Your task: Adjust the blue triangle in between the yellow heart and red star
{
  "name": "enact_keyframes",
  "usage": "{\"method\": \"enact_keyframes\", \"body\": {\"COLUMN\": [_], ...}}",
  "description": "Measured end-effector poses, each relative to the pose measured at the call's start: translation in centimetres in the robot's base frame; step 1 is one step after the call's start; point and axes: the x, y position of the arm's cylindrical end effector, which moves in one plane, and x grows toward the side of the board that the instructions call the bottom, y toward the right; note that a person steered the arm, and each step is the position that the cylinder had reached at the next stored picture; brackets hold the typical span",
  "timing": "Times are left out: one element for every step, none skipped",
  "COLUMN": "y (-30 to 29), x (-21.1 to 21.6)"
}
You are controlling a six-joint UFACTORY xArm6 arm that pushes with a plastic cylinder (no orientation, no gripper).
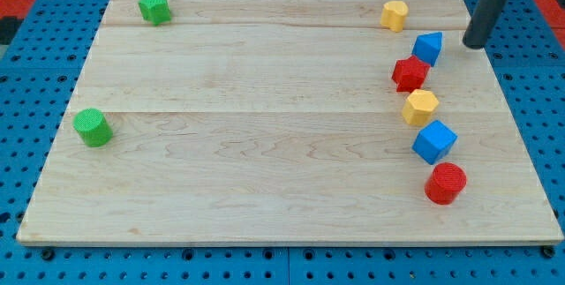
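Note:
The blue triangle lies near the view's right edge, just above and touching the red star. The yellow heart sits apart from it, up and to the left, near the board's top edge. My tip is to the right of the blue triangle, a short gap away and not touching it. The rod rises from it toward the view's top right corner.
Below the red star stand a yellow hexagon, a blue cube and a red cylinder in a column. A green star is at top left, a green cylinder at left. The wooden board ends close on the right.

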Motion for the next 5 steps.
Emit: {"method": "enact_keyframes", "body": {"y": [-5.8, -5.1, 2.1, 3.5, 3.6], "x": [-0.4, 0.3, 1.7, 1.2, -4.5]}}
